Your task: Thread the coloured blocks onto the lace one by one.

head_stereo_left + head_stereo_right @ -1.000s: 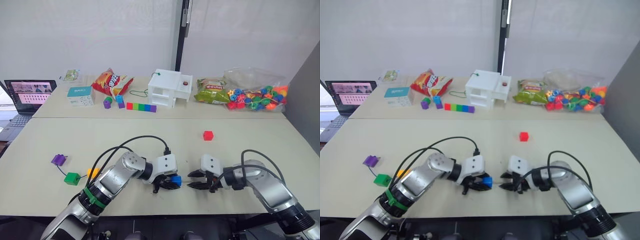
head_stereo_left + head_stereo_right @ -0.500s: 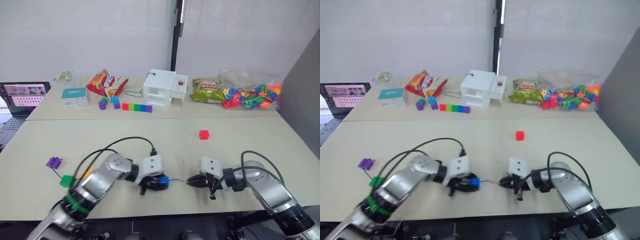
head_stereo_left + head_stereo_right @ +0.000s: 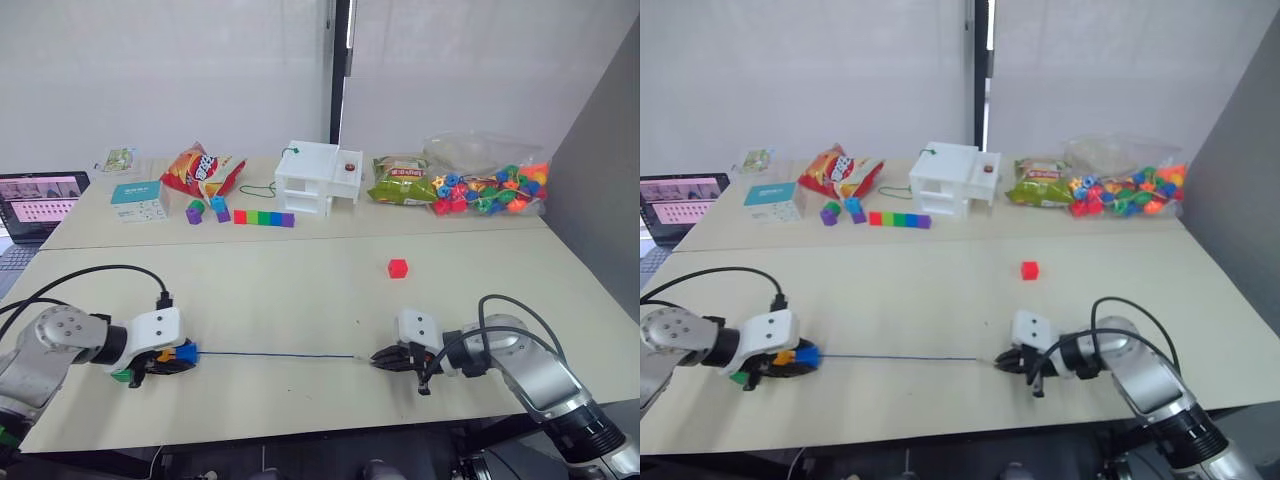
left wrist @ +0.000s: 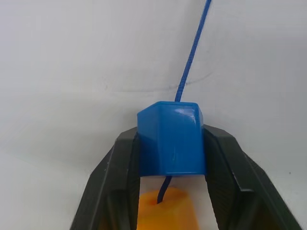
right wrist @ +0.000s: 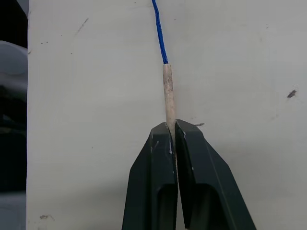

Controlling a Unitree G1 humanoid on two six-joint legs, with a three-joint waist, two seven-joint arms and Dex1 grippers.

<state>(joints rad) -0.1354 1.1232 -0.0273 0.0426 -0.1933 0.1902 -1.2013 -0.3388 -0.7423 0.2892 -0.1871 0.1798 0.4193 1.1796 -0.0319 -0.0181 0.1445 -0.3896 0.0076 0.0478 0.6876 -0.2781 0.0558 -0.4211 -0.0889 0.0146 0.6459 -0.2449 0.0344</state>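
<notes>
The lace (image 3: 275,354) lies stretched straight across the near table between my two grippers. My left gripper (image 4: 171,143) is shut on the blue block (image 4: 171,139), which is threaded on the lace (image 4: 192,52). A yellow-orange block (image 4: 165,211) sits on the lace right behind it. A green block (image 3: 740,378) peeks out beside the left gripper (image 3: 175,358). My right gripper (image 5: 174,129) is shut on the lace's pale stiff tip (image 5: 168,91), at the right of the table (image 3: 385,358). A red block (image 3: 398,267) lies loose on the table beyond the right gripper.
Along the back table stand a white box house (image 3: 318,178), a joined rainbow bar (image 3: 260,217), a few loose cubes (image 3: 205,209), snack bags (image 3: 200,170), a green cord (image 3: 265,188) and a clear bag of beads (image 3: 485,190). A laptop (image 3: 35,198) sits at far left.
My left gripper has carried the blue block far to the left along the lace, which is now pulled straight. The right gripper has closed on the tip. The camera view has also shifted.
</notes>
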